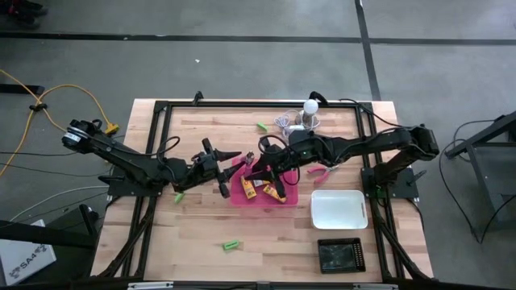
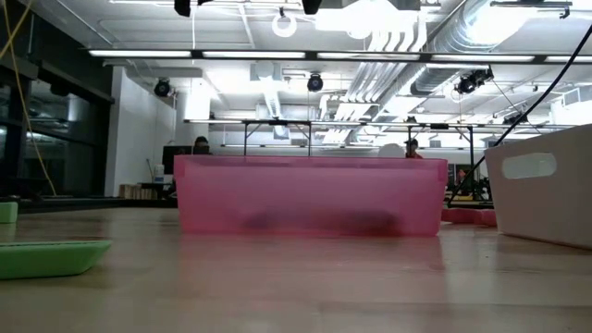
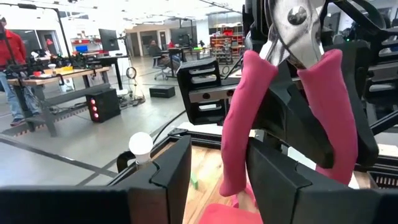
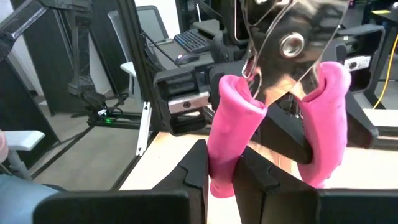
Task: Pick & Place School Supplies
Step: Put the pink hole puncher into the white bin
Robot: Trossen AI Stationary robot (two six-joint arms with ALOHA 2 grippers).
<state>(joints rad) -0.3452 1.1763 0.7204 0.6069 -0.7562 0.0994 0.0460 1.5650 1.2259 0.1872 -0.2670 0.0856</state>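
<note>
A pink-handled scissor-like tool with a metal head is held up between both grippers, over the left rim of the pink tray. My right gripper is shut on one handle. My left gripper is open, its fingers on either side of the other handle. A gap shows beside one finger; whether the other finger touches, I cannot tell. A second pink-handled tool lies on the table. Yellow-orange blocks lie in the pink tray. Green sticks lie on the wood. My right gripper pinches one pink handle of the tool between its two fingers, near the handle's free end. The fingers come roughly level from the table's right. The tool is lifted clear, metal head up and handles spread downward.
The white tray and black tray sit toward the near right. A white bulb with a grey cord stands at the far edge. In the low view the pink tray fills the middle, with a green stick near left.
</note>
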